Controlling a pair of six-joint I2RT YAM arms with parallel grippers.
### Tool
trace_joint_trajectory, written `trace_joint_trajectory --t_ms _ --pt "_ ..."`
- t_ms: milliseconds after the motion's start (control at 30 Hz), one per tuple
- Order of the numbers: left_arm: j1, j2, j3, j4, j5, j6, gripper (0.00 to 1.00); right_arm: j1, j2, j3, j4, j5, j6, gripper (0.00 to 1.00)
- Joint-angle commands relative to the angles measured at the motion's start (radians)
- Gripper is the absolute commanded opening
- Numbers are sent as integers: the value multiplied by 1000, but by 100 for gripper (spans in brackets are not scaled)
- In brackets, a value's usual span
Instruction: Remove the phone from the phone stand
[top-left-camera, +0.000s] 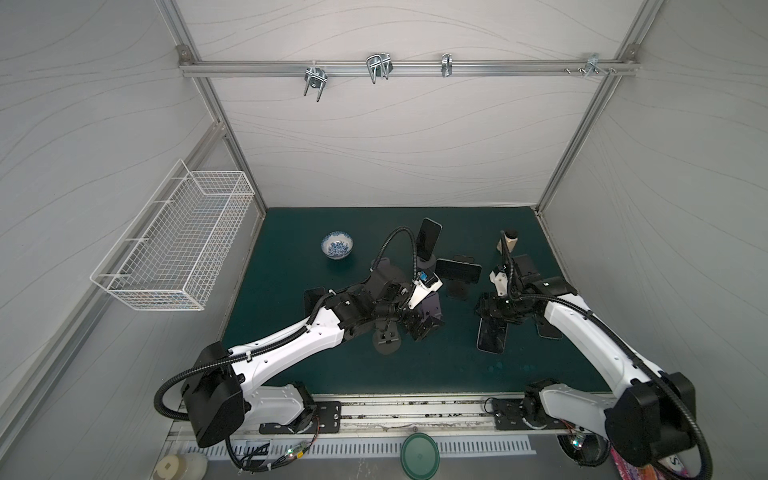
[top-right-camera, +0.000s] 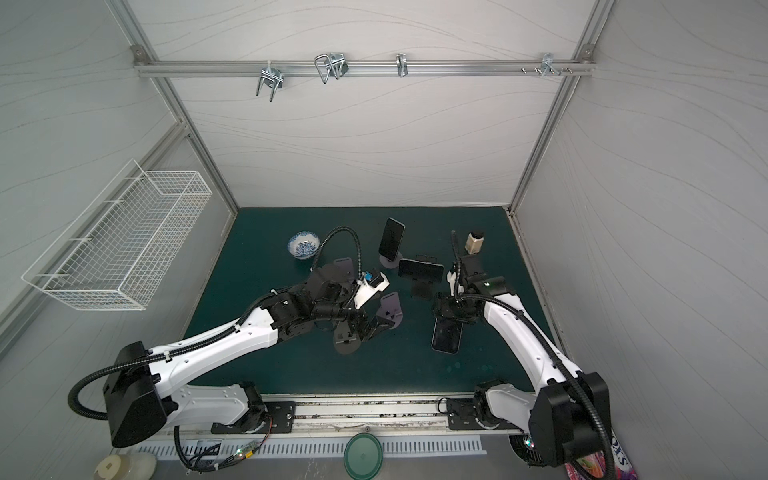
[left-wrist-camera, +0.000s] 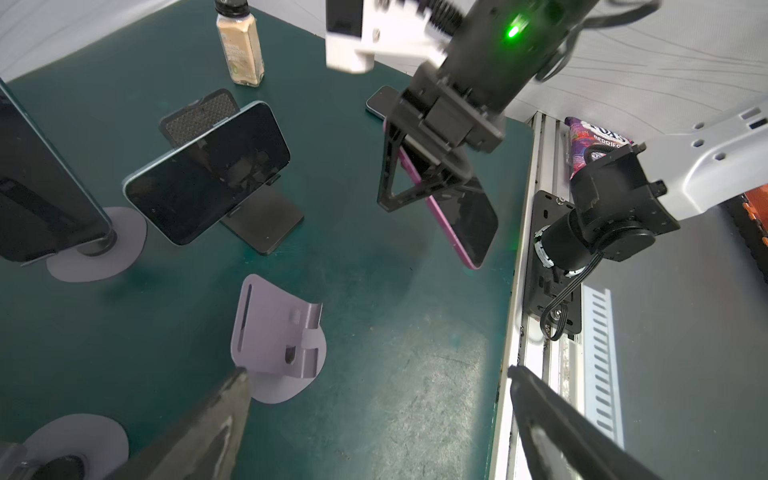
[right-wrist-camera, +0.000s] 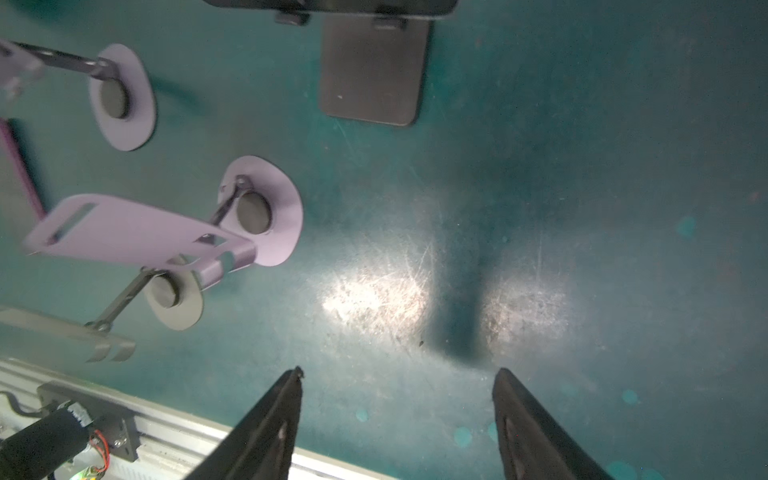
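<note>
Top views are taken first: a sideways phone (top-left-camera: 457, 271) is seen cradled in the black stand (top-left-camera: 457, 291), an upright phone (top-left-camera: 429, 240) is propped in a round-footed stand (top-left-camera: 428, 264) just beyond the black stand, and a pink-edged phone (top-left-camera: 492, 338) is found out of any stand, held up off the mat (top-left-camera: 436, 374) on the robot's side of the black stand. Left wrist view: the left gripper (left-wrist-camera: 379, 374) is shown spread wide and empty, one fingertip (left-wrist-camera: 237, 382) close beside an empty lilac stand (left-wrist-camera: 274, 332), itself on the robot's side of the black stand; contact cannot be told. The right gripper (left-wrist-camera: 395, 199) is seen holding the pink-edged phone up off the mat. Right wrist view: that gripper's fingers (right-wrist-camera: 274, 415) are parted partway, with only bare mat seen between their tips. The sideways phone is judged the likely next pick. It is best gripped where it overhangs the cradle, raised clear of the stand's lip before being drawn away, while the black stand is kept from tipping and the lilac stand is not knocked.
</note>
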Motion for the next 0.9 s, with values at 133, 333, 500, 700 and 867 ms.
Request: trace_joint_trajectory --t_ms 133,333,500,700,867 --pt "-3 -41 13 23 9 44 98 -27 62 -53 108 16 23 59" --pt "-13 -48 13 17 3 40 98 -47 136 -65 145 8 16 59" --pt "-21 -43 16 1 -6 50 98 -55 180 -60 170 10 8 60" --pt "-31 -33 28 -30 -29 68 98 -65 235 -52 196 11 -2 60" --pt "-42 -14 41 -48 -27 66 98 -76 276 -46 210 4 -2 61"
